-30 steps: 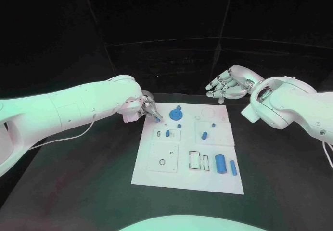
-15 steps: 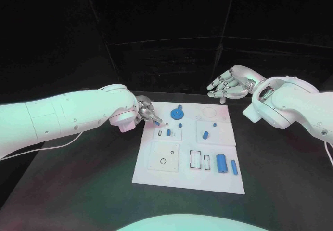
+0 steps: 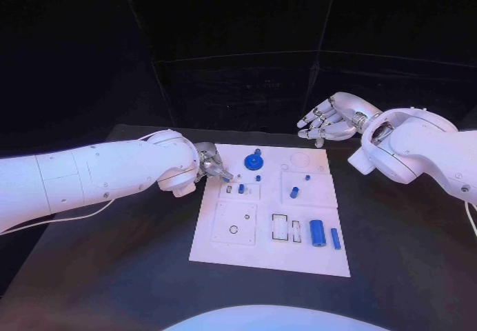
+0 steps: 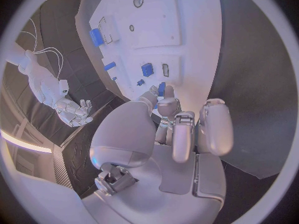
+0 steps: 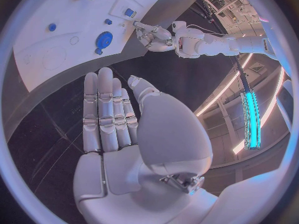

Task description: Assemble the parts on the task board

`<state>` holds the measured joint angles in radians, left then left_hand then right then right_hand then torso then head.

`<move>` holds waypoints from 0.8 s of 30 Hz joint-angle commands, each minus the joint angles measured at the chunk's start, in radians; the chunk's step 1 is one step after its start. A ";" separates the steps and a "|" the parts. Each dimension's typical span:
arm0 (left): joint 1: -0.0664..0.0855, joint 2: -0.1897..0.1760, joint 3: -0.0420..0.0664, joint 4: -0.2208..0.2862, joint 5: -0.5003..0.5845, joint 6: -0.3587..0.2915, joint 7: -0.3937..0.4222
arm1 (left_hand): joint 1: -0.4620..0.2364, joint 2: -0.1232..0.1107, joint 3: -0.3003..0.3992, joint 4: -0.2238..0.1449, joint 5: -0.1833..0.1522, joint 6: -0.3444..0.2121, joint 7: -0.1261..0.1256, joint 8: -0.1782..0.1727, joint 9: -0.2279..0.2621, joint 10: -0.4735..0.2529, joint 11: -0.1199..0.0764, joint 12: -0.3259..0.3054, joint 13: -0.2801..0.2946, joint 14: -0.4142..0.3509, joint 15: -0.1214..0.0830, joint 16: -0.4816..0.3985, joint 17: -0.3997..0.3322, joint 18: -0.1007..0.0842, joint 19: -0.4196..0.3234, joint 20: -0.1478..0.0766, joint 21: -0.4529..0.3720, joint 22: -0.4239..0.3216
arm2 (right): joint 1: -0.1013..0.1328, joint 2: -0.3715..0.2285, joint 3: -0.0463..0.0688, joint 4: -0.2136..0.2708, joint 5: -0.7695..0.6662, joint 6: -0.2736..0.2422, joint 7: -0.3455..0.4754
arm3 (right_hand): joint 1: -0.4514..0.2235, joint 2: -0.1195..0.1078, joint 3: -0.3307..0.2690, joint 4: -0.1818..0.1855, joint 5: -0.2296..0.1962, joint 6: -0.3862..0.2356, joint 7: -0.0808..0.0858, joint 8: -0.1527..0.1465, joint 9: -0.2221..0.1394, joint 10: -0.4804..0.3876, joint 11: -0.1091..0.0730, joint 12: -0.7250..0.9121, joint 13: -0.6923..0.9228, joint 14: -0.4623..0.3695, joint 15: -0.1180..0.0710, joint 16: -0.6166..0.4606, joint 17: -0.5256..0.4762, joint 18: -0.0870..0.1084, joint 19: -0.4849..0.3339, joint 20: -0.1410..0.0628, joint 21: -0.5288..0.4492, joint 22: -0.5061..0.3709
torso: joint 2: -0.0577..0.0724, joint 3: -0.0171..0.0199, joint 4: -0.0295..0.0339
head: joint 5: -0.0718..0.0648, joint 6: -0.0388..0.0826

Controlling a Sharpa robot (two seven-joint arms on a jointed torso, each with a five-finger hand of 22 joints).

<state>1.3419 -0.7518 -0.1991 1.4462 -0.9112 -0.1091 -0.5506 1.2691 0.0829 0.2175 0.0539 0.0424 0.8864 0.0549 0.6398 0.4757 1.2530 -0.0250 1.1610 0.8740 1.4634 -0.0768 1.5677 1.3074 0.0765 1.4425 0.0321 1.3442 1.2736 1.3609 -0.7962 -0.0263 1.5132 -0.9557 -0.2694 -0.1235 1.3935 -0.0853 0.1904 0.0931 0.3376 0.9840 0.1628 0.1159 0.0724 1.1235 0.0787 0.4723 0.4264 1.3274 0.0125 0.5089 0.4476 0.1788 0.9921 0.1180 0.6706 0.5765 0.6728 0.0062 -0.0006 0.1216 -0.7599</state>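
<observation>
White board (image 3: 231, 248) lies mid-counter, one blue disc (image 3: 254, 163) at its twelve o'clock. My left hand (image 3: 211, 163) pinches one small blue part (image 4: 161, 89) at the board's ten o'clock; my right hand (image 3: 326, 121) hovers, fingers together, at one.

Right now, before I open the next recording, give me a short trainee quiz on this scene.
1. True or false: the right hand holds a part.
2. Which hand is at the task board's far corner? A: left hand. B: right hand.
3. Fill in: the small part pinched in the left hand's fingers is coloured ___.
Key: 1 false; 2 A; 3 blue.
</observation>
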 commanded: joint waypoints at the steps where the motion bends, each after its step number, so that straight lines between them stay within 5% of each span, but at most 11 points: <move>1: -0.003 0.003 -0.002 0.008 -0.037 -0.004 -0.002 | -0.010 0.002 0.103 -0.099 0.006 0.002 -0.011 0.007 0.053 0.012 -0.003 0.001 0.000 0.107 -0.007 0.003 0.263 -0.008 0.002 -0.006 0.005 0.001 | 0.002 0.001 0.000 0.000 -0.002 0.006 0.004 | -0.005 -0.003 0.000 0.007 -0.002 -0.005 0.002 0.005 -0.001 -0.010 0.000 0.003 -0.002 -0.008 -0.002 -0.006 0.001 0.002 0.001 0.003 -0.004 -0.002 | 0.000 0.0003 0.0003 | -0.001 -0.001; 24: -0.010 0.012 -0.016 0.018 -0.040 0.070 -0.030 | -0.021 -0.006 0.126 -0.101 0.006 0.003 -0.012 0.012 0.056 0.012 -0.004 0.001 0.000 0.107 -0.008 0.003 0.263 -0.008 0.002 -0.007 0.003 0.000 | 0.002 0.004 0.000 -0.001 -0.002 0.007 0.005 | -0.005 -0.002 0.000 0.007 -0.002 -0.006 0.003 0.005 -0.001 -0.011 0.000 0.003 -0.002 -0.009 -0.001 -0.007 0.002 0.002 0.000 0.003 -0.005 -0.002 | 0.000 0.0007 -0.0002 | 0.000 -0.007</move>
<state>1.3311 -0.7412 -0.2148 1.4632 -0.9418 -0.0650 -0.5719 1.2446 0.0656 0.2629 0.0303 0.0448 0.8876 0.0536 0.6476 0.4766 1.2532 -0.0251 1.1609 0.8738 1.4670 -0.0803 1.5677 1.3074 0.0765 1.4424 0.0322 1.3442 1.2734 1.3609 -0.7930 -0.0265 1.5112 -0.9558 -0.2673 -0.1235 1.3935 -0.0853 0.1904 0.0931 0.3376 0.9840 0.1628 0.1159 0.0724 1.1162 0.0786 0.4723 0.4257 1.3274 0.0124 0.5089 0.4491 0.1788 0.9921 0.1180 0.6706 0.5757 0.6734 0.0068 -0.0007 0.1212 -0.7667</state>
